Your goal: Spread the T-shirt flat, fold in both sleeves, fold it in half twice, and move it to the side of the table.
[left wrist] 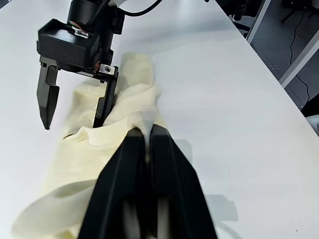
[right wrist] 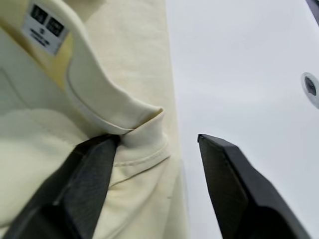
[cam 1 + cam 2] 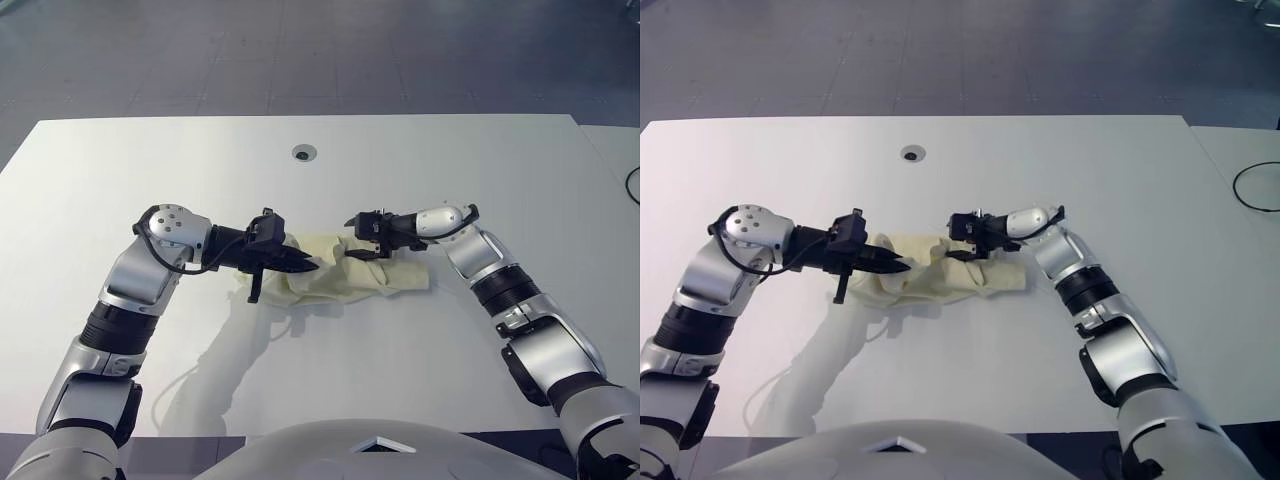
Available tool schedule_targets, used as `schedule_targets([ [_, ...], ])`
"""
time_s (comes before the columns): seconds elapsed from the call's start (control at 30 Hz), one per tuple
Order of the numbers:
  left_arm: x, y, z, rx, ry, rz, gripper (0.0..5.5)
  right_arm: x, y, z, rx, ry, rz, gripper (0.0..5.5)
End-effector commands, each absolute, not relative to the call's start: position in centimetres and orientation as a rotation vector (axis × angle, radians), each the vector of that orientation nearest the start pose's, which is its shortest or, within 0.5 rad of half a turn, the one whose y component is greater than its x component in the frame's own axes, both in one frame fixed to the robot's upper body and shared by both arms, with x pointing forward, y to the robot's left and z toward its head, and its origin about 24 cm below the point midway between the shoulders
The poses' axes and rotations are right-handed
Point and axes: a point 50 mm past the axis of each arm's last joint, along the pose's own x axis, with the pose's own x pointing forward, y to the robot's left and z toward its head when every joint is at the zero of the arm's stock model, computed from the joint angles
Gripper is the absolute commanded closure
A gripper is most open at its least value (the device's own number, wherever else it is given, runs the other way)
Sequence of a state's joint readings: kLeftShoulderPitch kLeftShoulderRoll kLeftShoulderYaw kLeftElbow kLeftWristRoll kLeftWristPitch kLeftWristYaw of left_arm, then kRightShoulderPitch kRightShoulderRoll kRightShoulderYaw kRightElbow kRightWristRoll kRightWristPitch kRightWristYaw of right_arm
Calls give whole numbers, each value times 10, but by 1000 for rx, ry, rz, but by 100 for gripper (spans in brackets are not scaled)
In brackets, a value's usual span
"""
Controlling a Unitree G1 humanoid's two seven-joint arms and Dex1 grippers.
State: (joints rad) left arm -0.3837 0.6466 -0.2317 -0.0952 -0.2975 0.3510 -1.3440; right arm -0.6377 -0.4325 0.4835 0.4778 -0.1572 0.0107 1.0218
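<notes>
A pale yellow T-shirt (image 3: 352, 278) lies crumpled in the middle of the white table (image 3: 500, 180). My left gripper (image 3: 308, 266) is at the shirt's left part, shut on a raised fold of cloth (image 1: 143, 119). My right gripper (image 3: 358, 240) stands open over the shirt's far right part. In the right wrist view one of its fingers (image 2: 89, 169) rests against the ribbed collar (image 2: 124, 124), by the neck label (image 2: 44, 29). The other finger (image 2: 234, 174) hangs over bare table. The left wrist view shows the right gripper (image 1: 75, 112) facing mine, one fingertip touching the cloth.
A round cable hole (image 3: 304, 152) sits in the table beyond the shirt. A black cable loop (image 3: 1255, 185) lies on the neighbouring table at the far right. Bare tabletop surrounds the shirt on all sides.
</notes>
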Motion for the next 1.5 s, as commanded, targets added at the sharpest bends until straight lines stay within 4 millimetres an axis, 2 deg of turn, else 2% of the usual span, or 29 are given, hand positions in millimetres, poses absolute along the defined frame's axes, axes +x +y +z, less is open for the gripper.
schedule_targets([
  [0.03, 257, 152, 119, 380, 288, -1547, 550, 301, -129, 25, -796, 595, 1348, 325],
  [0.13, 257, 152, 119, 381, 288, -1548, 550, 300, -130, 25, -792, 600, 1343, 390],
  [0.47, 255, 152, 117, 376, 290, -1525, 550, 301, -130, 29, -749, 572, 1303, 547],
  [0.63, 255, 159, 119, 362, 281, -1470, 550, 307, -135, 53, -663, 504, 1224, 548],
  [0.73, 259, 172, 124, 374, 261, -1366, 550, 307, -141, 74, -583, 471, 1187, 548],
  [0.9, 267, 192, 149, 339, 169, -1194, 550, 296, -147, 118, -205, 498, 1285, 548],
  [1.03, 273, 202, 163, 313, 122, -1100, 550, 308, -162, 149, -31, 458, 1241, 548],
  [1.17, 278, 202, 166, 291, 120, -1056, 550, 316, -163, 172, 100, 385, 1216, 548],
  [1.37, 285, 196, 172, 246, 85, -1036, 550, 316, -161, 182, 160, 350, 1208, 548],
  [1.5, 288, 190, 165, 221, 106, -1030, 550, 312, -159, 174, 126, 377, 1206, 548],
])
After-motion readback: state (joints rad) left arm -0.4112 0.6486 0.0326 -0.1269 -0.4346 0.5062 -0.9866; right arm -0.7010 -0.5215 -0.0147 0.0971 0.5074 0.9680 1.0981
